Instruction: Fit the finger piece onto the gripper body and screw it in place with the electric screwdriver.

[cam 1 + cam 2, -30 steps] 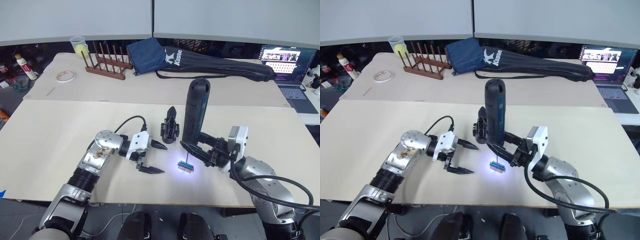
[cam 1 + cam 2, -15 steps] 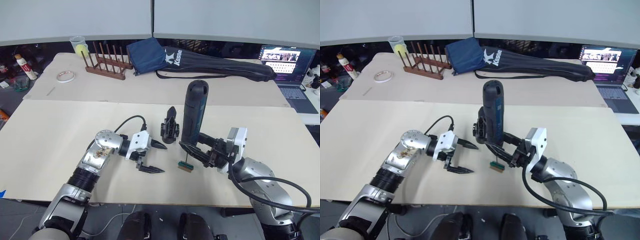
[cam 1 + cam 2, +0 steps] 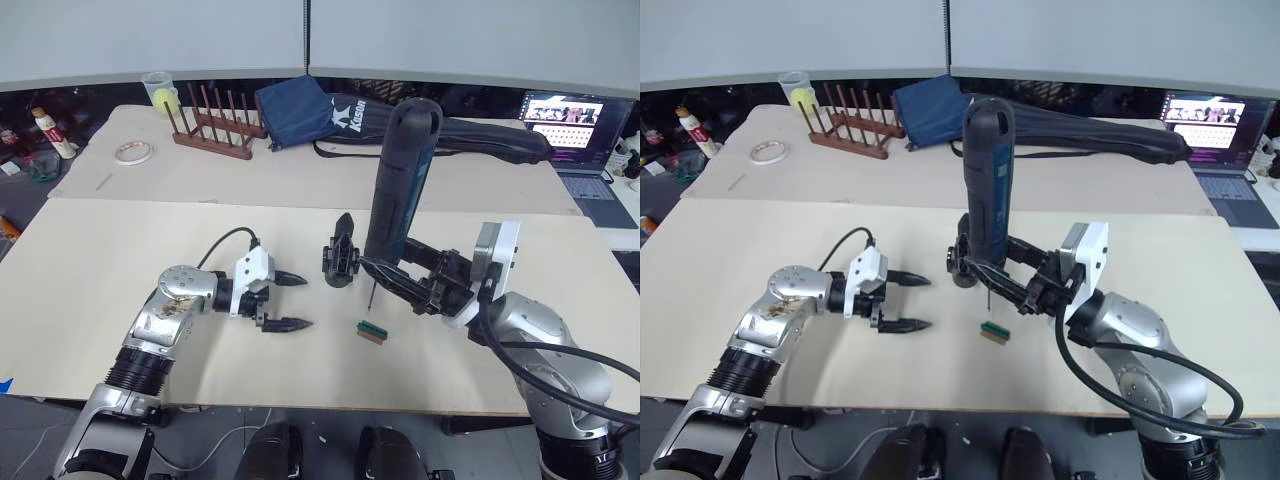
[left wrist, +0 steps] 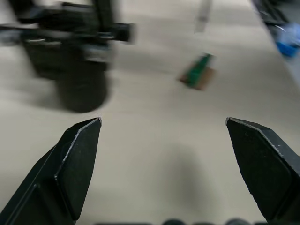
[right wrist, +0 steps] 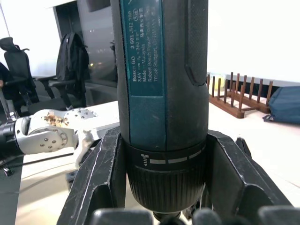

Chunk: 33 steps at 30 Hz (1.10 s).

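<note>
The right gripper (image 3: pixel 392 278) is clamping the electric screwdriver (image 3: pixel 398 180) near its lower end, holding it upright above the table (image 3: pixel 90 260) with the thin bit hanging clear of the surface. In the right wrist view, both fingers (image 5: pixel 101 180) are pressing against the tool's collar (the printed label on the barrel is facing the camera). The gripper body (image 3: pixel 339 255) is standing on the table just to the left of the screwdriver, its single pointed finger sticking up. A small green block (image 3: pixel 371 331) is lying flat on the table below the bit's tip, a little to its right and not touching it.

Over on the left, the left gripper (image 3: pixel 288 301) is hovering low over the table with its fingers spread wide, holding nothing, pointing toward the gripper body but apart from it. Its wrist view is showing the two fingertips (image 4: pixel 79 154) parted, with the gripper body and the green block blurred ahead.

At the far side, a wooden rack (image 3: pixel 212 128), a roll of tape (image 3: pixel 131 152), a dark bag (image 3: pixel 420 125) and a laptop (image 3: pixel 575 130) are sitting. The finger piece cannot be made out.
</note>
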Each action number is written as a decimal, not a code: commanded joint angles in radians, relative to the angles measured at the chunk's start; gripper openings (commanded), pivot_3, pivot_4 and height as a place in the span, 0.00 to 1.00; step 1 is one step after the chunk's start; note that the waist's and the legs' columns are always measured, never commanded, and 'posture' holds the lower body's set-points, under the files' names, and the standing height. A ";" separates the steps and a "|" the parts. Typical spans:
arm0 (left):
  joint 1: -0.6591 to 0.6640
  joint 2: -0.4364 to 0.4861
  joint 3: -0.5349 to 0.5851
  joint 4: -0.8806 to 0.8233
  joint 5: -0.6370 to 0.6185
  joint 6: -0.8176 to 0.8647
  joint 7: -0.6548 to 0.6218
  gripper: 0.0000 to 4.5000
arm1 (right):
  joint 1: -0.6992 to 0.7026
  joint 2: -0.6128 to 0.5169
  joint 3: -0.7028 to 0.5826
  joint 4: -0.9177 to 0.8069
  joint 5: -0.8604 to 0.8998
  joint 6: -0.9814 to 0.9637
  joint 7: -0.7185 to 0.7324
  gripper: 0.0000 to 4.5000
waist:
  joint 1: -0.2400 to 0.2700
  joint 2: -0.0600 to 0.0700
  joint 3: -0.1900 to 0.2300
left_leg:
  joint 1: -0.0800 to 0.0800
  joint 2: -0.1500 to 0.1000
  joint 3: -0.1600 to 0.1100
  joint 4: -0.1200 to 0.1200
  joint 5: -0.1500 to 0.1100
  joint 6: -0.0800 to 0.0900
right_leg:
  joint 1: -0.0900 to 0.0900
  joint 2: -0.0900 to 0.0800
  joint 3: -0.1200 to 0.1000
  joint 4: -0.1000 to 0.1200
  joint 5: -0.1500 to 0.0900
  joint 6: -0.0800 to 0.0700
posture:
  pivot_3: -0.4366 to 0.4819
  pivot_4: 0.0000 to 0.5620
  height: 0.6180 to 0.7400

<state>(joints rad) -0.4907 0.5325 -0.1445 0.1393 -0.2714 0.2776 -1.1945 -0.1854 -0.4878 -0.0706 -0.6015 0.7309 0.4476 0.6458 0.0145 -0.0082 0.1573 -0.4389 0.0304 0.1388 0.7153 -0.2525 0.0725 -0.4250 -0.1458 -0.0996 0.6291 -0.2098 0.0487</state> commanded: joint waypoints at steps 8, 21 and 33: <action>-0.057 -0.204 -0.032 0.089 0.101 -0.015 0.294 1.00 | -0.029 -0.021 -0.044 -0.045 0.034 -0.008 -0.016 0.43 | -0.003 0.000 0.000 | 0.000 -0.001 0.001 0.000 0.000 0.000 | 0.000 0.000 0.000 0.000 0.000 0.000 | 0.48 0.27 0.92; -0.186 -0.275 -0.049 0.385 0.149 -0.249 0.246 0.51 | -0.011 -0.033 -0.059 -0.057 0.029 -0.008 -0.026 0.43 | -0.001 -0.001 0.000 | 0.000 -0.001 0.001 0.000 0.000 0.000 | 0.000 0.000 0.000 0.000 0.000 0.000 | 0.48 0.27 0.92; -0.320 -0.184 -0.022 0.556 0.057 -0.424 -0.249 0.51 | 0.007 -0.082 -0.099 -0.084 0.095 0.016 -0.018 0.43 | -0.003 -0.001 0.000 | 0.000 0.000 0.002 0.000 0.000 0.001 | -0.001 0.000 0.000 -0.001 0.000 0.000 | 0.48 0.27 0.92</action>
<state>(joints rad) -0.7674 0.3487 -0.1978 0.7250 -0.1639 -0.1145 -1.3962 -0.1702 -0.5633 -0.1344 -0.6291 0.7939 0.4711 0.6277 0.0119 -0.0093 0.1578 -0.4392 0.0302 0.1401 0.7153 -0.2528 0.0731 -0.4255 -0.1459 -0.0998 0.6280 -0.2096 0.0488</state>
